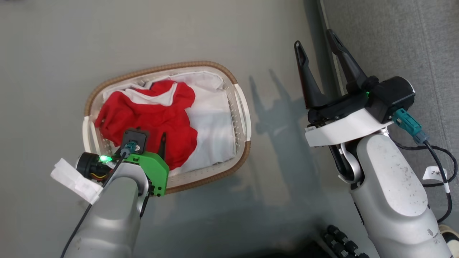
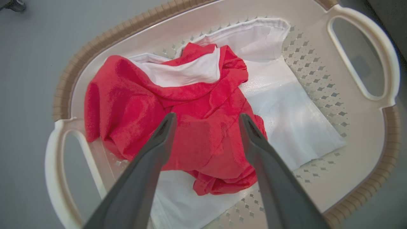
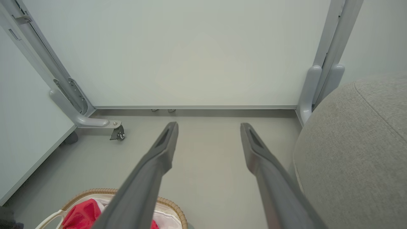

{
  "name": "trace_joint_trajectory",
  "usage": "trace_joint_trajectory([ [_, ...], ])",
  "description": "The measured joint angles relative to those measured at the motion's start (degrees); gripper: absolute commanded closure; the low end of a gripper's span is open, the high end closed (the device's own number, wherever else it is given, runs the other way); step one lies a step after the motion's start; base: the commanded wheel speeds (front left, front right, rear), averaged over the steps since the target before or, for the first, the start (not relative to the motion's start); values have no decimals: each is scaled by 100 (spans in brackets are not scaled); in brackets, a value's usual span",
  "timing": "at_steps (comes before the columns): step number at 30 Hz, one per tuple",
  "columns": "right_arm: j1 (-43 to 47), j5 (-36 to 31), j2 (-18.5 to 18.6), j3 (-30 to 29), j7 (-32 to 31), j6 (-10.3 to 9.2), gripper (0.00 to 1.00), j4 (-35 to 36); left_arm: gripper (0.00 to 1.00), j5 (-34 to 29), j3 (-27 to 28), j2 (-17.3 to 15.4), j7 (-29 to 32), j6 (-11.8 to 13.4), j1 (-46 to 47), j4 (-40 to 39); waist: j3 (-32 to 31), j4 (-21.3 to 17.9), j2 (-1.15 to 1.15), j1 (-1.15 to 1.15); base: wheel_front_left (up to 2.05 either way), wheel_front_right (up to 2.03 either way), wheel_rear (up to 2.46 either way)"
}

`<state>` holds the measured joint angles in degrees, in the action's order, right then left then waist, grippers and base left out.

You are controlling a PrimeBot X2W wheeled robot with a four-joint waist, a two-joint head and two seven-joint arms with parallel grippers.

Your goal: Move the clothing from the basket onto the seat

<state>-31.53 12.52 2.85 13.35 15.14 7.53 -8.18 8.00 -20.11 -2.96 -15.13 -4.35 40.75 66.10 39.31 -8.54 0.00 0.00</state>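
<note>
The basket (image 1: 161,68) stands on the grey floor at centre left, cream plastic with a brown woven rim. The clothing (image 1: 150,114), red with a white panel, lies bunched in its left half. My left gripper (image 2: 207,115) hangs open just above the red heap (image 2: 127,108), fingers pointing down on either side of a fold, gripping nothing. In the head view one left finger (image 1: 163,143) shows over the fabric. My right gripper (image 1: 313,37) is open and empty, raised to the right of the basket beside the seat (image 1: 394,36). The seat's rounded grey edge (image 3: 356,152) sits right of the right gripper (image 3: 208,124).
A plain white cloth lies under the red clothing and to its right. White panels on grey wheeled frames, with a caster (image 3: 119,135), close off the far side of the floor. A black cable (image 1: 444,157) loops off my right wrist. My base (image 1: 340,240) shows at the bottom edge.
</note>
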Motion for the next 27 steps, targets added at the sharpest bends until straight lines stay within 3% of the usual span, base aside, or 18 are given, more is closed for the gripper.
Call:
trace_joint_trajectory([
  [10,-144,11,0,33,0,0,0,179,0,-302,-359,-190,359,256,648,661,721,-197,0,1,0,0,0],
  [20,-175,169,-2,92,0,0,0,200,0,-459,-569,-322,1221,470,850,771,1082,-385,0,1,0,0,0],
  [22,-175,194,-2,82,0,0,0,208,85,-461,-608,-328,1332,477,850,773,1099,-418,0,0,0,0,0],
  [23,-175,200,-1,77,0,0,0,208,100,-461,-621,-330,1362,456,850,777,1107,-428,0,1,0,0,0],
  [27,-174,207,-2,73,0,0,0,157,100,-403,-624,-335,1361,428,848,782,1060,-432,0,1,0,0,0],
])
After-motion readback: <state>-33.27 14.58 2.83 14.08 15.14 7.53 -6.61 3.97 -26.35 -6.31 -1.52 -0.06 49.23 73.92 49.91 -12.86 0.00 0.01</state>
